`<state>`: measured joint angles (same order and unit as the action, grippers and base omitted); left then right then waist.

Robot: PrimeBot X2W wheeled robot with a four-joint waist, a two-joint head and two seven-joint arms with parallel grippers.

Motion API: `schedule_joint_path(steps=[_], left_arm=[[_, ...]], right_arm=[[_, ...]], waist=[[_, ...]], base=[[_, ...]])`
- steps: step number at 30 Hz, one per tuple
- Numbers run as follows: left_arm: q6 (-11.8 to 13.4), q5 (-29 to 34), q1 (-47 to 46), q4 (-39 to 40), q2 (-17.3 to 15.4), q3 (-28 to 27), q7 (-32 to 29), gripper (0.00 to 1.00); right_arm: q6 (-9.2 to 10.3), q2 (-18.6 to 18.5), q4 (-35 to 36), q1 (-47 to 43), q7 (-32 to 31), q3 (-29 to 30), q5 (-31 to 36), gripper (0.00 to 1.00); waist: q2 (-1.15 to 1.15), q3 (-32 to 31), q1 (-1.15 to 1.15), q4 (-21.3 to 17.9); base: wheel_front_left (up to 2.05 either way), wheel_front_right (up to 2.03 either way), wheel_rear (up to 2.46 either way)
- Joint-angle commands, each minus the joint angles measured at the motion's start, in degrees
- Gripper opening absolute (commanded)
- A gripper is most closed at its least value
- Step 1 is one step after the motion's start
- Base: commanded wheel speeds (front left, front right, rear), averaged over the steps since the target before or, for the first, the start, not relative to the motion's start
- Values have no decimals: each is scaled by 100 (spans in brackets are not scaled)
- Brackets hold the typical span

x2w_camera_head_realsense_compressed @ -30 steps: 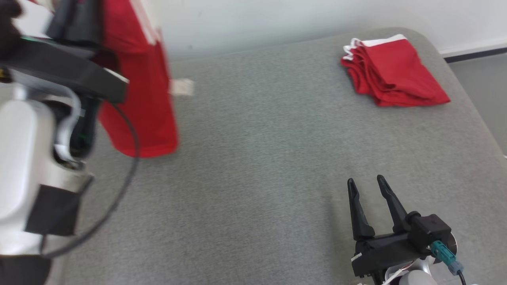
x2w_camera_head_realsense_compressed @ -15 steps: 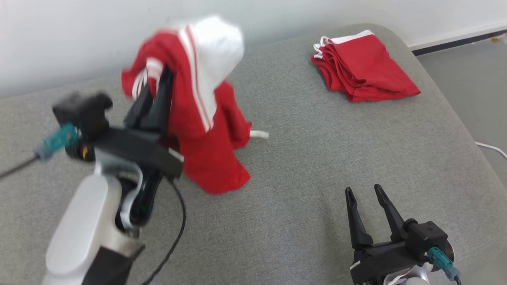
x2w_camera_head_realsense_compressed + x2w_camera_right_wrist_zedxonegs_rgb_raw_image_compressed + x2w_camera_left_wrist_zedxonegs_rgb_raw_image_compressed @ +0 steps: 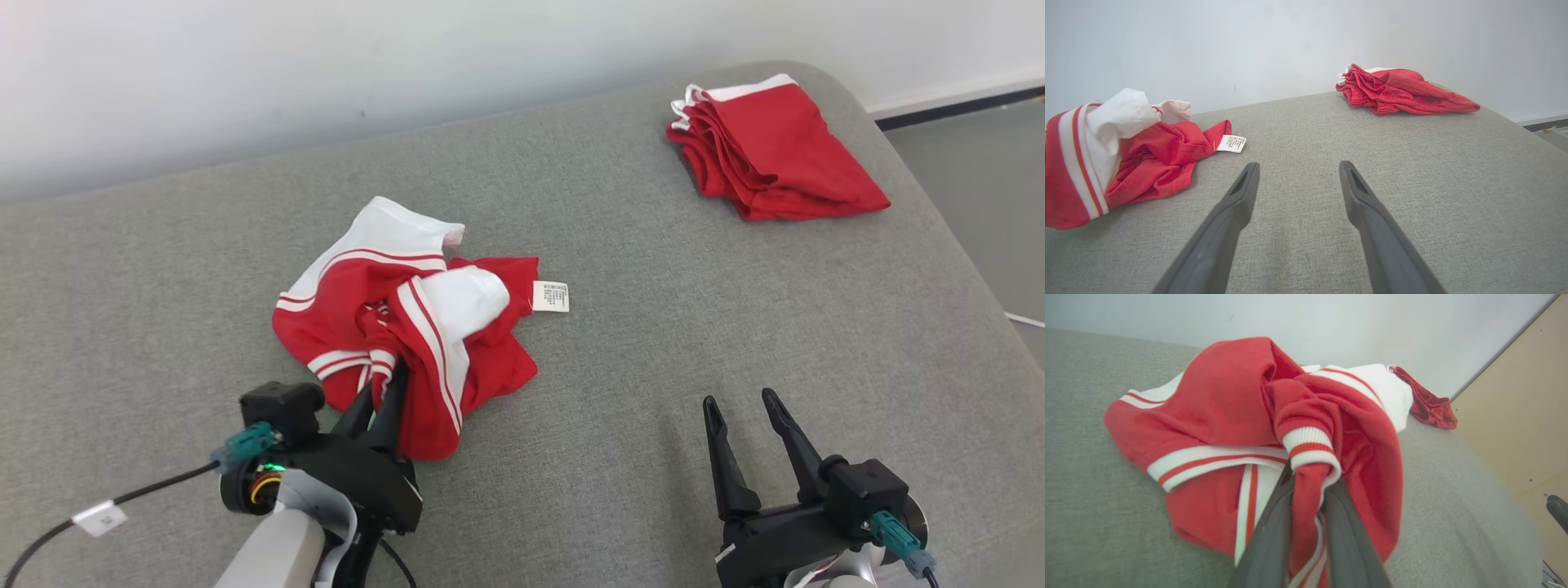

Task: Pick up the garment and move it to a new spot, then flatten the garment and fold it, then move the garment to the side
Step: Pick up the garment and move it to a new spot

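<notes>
Head view showed a grey padded bench (image 3: 620, 392) whose far edge met a white wall (image 3: 326, 65). Its rounded far-right corner dropped away to a grey floor (image 3: 971, 188). A wide stretch of bare fabric lay between the two lots of cloth, and more open fabric spread ahead of the right hand (image 3: 739, 400), whose two fingers stood apart over the bench, holding nothing.

The garment (image 3: 392, 327), red with white panels and stripes, lay crumpled on the left-centre of the bench, well clear of every edge. Bunched as it was, it had no true long axis. The heap ran loosely from a white section at the far side down to a red hem nearest the robot, with a striped band following that line. Its white label (image 3: 551, 296) stuck out flat toward the right.

The left hand (image 3: 385, 388) was at the near hem, its fingers closed on a fold of the garment; the left wrist view showed red cloth and a striped cuff pinched between them.

Count: one crumpled garment, one label, two hands, and one stack of folded red cloth (image 3: 775, 147) near the far-right corner, its number of pieces unclear
</notes>
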<state>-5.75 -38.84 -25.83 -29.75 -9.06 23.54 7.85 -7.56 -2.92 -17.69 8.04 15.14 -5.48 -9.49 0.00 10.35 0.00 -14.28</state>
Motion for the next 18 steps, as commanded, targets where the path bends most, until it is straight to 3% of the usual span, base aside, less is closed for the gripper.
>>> schedule_joint_path(steps=[1,8,18], left_arm=[[-28,67,-20,-112,19,63,65,100],[-53,212,-325,99,36,100,430,100],[470,459,-36,1078,-641,-506,677,100]], right_arm=[[12,10,-21,-4,6,-12,46,100],[12,10,-12,-135,6,13,91,100],[12,11,79,-243,6,92,43,100]], waist=[[0,-73,0,56],[0,-254,0,233],[0,-440,0,490]], base=[[0,0,0],[0,0,0],[0,0,0]])
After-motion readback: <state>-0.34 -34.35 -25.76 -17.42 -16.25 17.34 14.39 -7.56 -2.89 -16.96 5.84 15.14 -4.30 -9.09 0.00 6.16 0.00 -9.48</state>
